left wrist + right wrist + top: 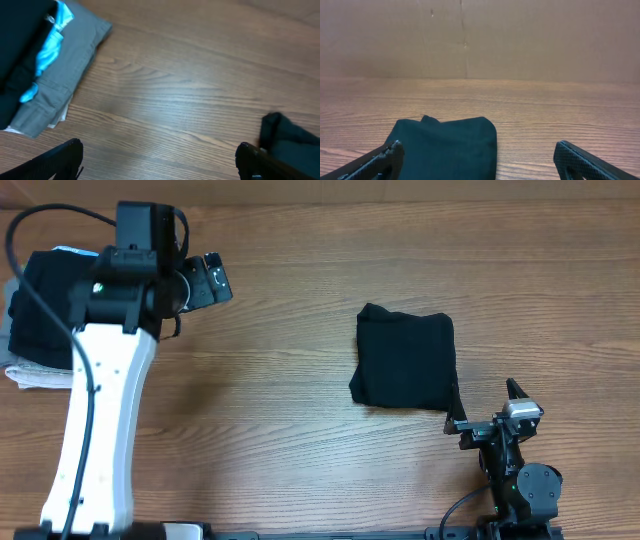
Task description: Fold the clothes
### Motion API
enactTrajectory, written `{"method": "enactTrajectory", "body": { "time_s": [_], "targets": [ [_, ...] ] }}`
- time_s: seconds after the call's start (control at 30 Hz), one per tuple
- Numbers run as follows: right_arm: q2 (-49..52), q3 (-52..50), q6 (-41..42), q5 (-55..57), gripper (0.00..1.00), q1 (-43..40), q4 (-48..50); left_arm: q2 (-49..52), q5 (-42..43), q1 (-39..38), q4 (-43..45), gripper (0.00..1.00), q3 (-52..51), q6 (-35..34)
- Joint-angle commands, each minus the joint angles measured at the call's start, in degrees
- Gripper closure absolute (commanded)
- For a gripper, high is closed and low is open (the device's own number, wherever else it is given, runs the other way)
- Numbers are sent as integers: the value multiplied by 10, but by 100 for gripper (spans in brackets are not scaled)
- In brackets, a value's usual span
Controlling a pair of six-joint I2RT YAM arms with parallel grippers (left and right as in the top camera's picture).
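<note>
The folded black cloth garment (405,360) lies just left and far of the right gripper (484,408), the nearer one, fingers apart and empty; left gripper (221,280), also spread, is well apart at far left.

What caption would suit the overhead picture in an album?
Folded black garment on the table, right gripper open beside it, left gripper open near a clothes pile.

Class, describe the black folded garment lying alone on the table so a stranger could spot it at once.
Start at the wooden table and look to its right half, just ahead of the right hand. There lies a black garment folded into a rough square. Unlike the pile of clothes at the far left edge, it is one piece lying by itself.
</note>
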Motion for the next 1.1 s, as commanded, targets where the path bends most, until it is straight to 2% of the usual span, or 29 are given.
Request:
{"method": "enactTrajectory", "body": {
  "time_s": [0.0, 0.57, 0.87, 1.07],
  "targets": [
    [-7, -5, 4, 5, 0, -3, 5, -102, 3, -1, 0, 0, 0, 3],
    [-7, -5, 4, 5, 0, -3, 5, -493, 0, -1, 0, 0, -25, 3],
    [-7, -5, 4, 5, 0, -3, 5, -685, 1, -1, -8, 0, -197, 3],
    [-7, -5, 4, 5, 0, -3, 5, -765, 0, -1, -137, 0, -292, 3]
  ]
}}
